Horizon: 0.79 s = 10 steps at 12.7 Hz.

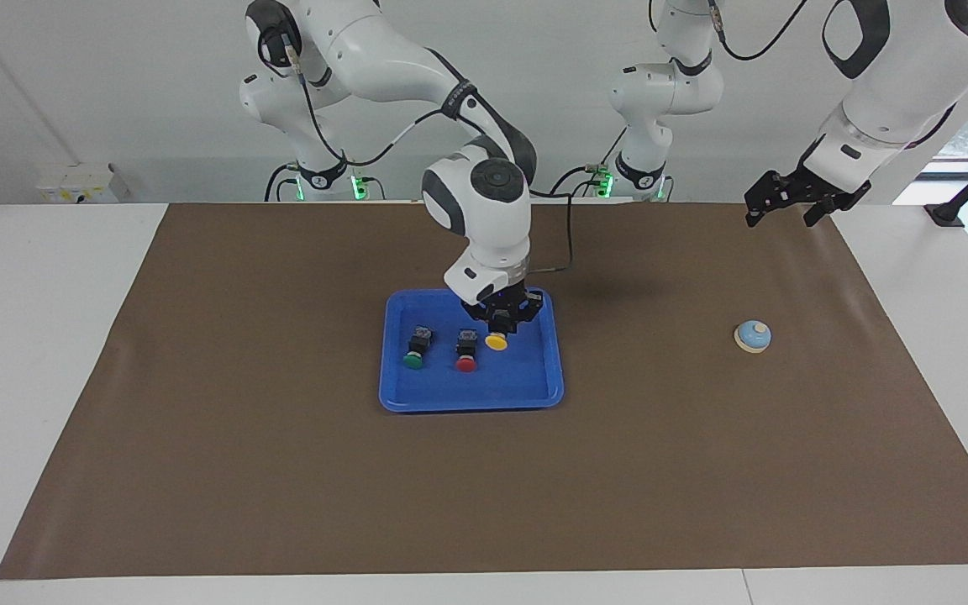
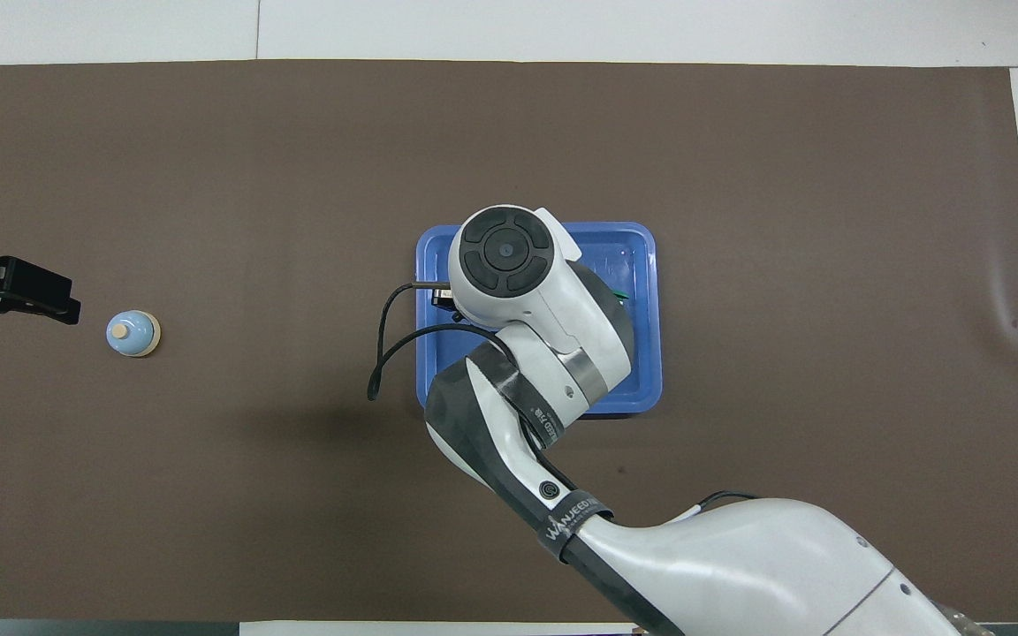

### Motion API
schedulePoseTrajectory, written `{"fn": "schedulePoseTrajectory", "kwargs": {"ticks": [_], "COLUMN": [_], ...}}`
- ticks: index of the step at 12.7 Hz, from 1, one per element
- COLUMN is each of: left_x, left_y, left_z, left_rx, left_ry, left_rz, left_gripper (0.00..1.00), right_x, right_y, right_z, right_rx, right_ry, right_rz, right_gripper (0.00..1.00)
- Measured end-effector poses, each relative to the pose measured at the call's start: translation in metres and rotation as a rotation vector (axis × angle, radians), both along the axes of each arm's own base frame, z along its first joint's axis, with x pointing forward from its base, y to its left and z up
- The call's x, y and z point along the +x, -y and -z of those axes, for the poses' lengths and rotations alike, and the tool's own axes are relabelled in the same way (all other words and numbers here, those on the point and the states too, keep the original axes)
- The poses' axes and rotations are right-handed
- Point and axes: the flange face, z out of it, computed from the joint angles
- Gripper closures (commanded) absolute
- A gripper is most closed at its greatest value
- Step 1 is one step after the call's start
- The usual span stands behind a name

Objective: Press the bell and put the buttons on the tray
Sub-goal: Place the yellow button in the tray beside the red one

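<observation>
A matt brown paper-like sheet (image 1: 282,470) covers the smooth white surface (image 1: 39,353); it lies flat, with faint creases toward the frame's left edge in the facing view. The shallow blue plastic rectangular tray (image 1: 553,370) at the centre has a glossy, smooth rim that catches light. The small light-blue dome bell with cream base (image 1: 753,336), at centre right, looks smooth and slightly shiny. The arms' white shells look like glossy plastic, with matt black joints.
</observation>
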Motion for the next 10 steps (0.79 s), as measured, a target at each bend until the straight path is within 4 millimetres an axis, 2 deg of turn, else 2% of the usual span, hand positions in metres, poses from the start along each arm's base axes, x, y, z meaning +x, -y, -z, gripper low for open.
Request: {"fn": "schedulePoseTrajectory", "kwargs": {"ticks": [2,6,7,8,9,10], "left_x": [0.0,0.0,0.0,0.0,0.0,0.0], "left_y": [0.0,0.0,0.0,0.0,0.0,0.0], "left_z": [0.0,0.0,0.0,0.0,0.0,0.0], "left_rx": [0.0,0.0,0.0,0.0,0.0,0.0], "left_ry": [0.0,0.0,0.0,0.0,0.0,0.0], "left_rz": [0.0,0.0,0.0,0.0,0.0,0.0], "left_gripper": [0.0,0.0,0.0,0.0,0.0,0.0], "right_x": [0.007,0.001,-0.001,-0.002,-0.003,-0.003], "right_y": [0.002,-0.006,-0.007,-0.007,-0.007,-0.007], "right_z": [0.023,0.044,0.047,0.048,0.049,0.049], "right_rx": [0.006,0.007,0.008,0.007,0.007,0.007], "right_ry": [0.008,0.006,0.007,0.005,0.003,0.001], "right_rz": [0.01,-0.003,-0.007,-0.004,0.01,0.028], "right_gripper": [1.0,1.0,0.95,0.19,0.0,0.0]}}
